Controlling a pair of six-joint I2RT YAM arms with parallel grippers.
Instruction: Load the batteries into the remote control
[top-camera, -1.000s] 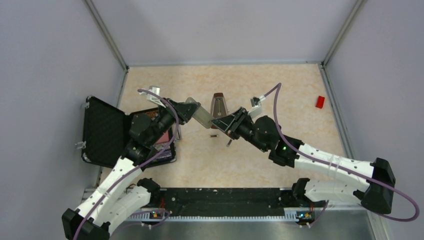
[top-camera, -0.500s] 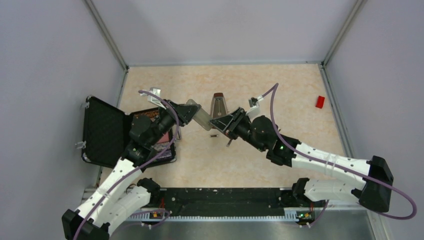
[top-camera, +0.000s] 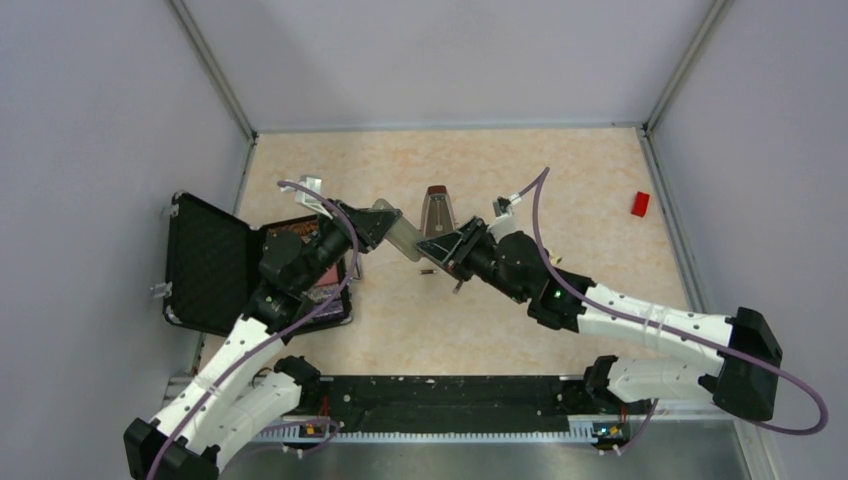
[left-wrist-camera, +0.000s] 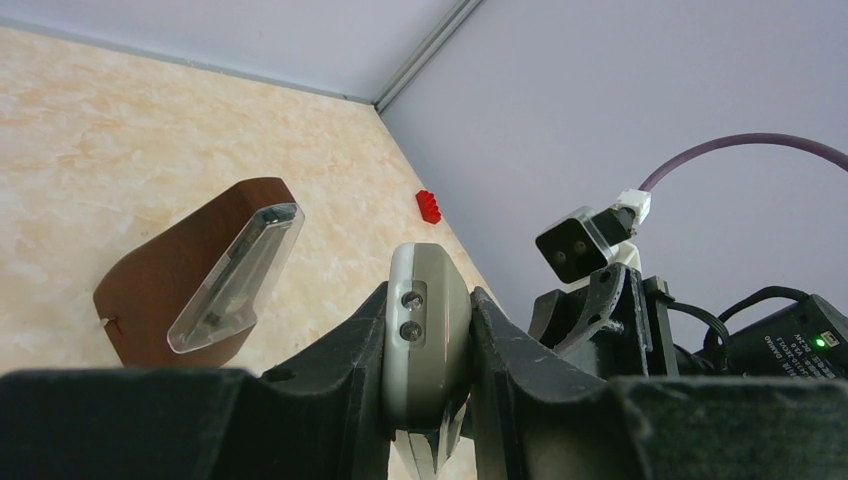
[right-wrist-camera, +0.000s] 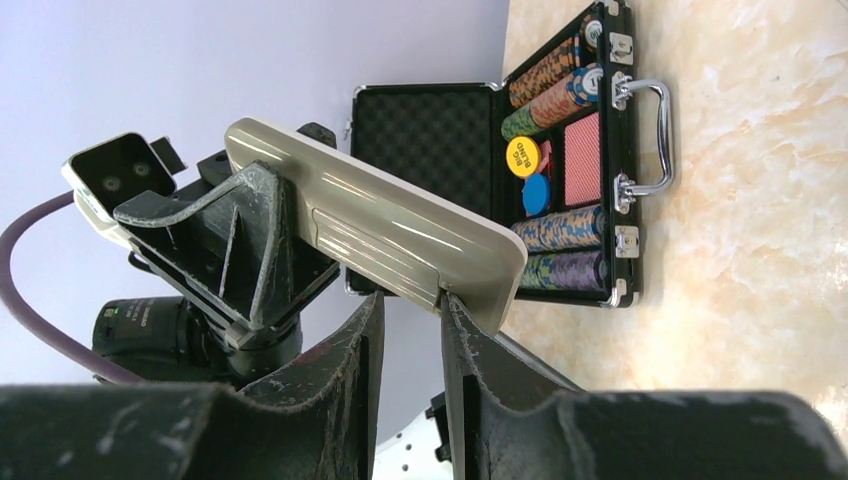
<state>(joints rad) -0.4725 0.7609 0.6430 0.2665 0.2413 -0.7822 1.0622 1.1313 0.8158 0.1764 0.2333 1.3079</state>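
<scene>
Clamping hard, the left gripper (left-wrist-camera: 428, 318) had the remote control (right-wrist-camera: 372, 226) pinned between its two fingers, jaws closed tight on the handset's sides. The remote hung in the air above the middle of the table (top-camera: 560, 180), well off the surface. Its slim body showed a smooth grey back with a ridged panel near one end, and the end facing the left wrist camera was rounded, with two small dark dots. The left arm reached in from the open chip case (top-camera: 215, 265), wrist angled up and to the right.

The right gripper (right-wrist-camera: 405, 300) came in from the opposite side, forearm stretched long and well above the table, fingertips (right-wrist-camera: 458, 312) pressed up against the remote's end. Only a narrow gap separated its jaws, and whether they pinched anything I couldn't tell.

Two tiny dark slivers, seemingly the batteries (top-camera: 427, 270), lay on the table below the grippers. The brown metronome (top-camera: 436, 208) stood just behind, and a red block (top-camera: 640, 203) sat well off to the right.
</scene>
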